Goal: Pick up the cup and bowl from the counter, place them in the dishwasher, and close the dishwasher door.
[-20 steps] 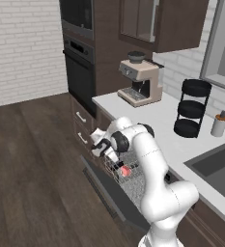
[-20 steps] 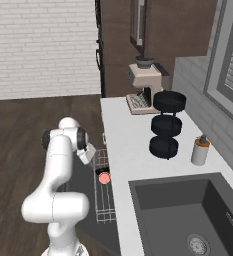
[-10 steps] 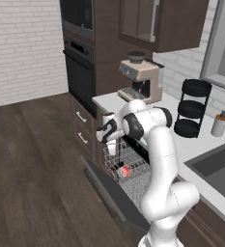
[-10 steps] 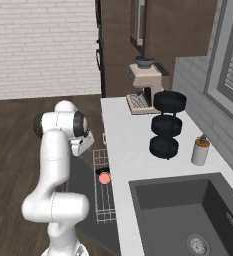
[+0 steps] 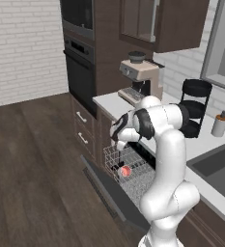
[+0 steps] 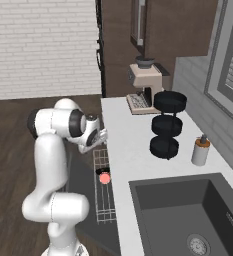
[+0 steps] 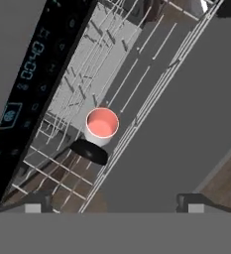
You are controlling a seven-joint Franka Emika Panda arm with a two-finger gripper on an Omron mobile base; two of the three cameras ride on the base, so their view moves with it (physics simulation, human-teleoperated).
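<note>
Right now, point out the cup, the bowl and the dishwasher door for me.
cup (image 7: 102, 123): hand view, on its salmon-red inside.
bowl (image 7: 89, 151): hand view, on its black rim.
dishwasher door (image 7: 176, 124): hand view, on the flat grey panel beside the rack.

Arm bent over, hand lowered.
The white arm rises from its base, folds sharply at the elbow, and points its hand (image 5: 118, 138) downward; fingers (image 7: 35, 204) spread apart, holding nothing.

We are seeing flat, even rendered light with no glare; the counter (image 6: 133, 150) is glowing pale, and soft blur is smearing every edge.
</note>
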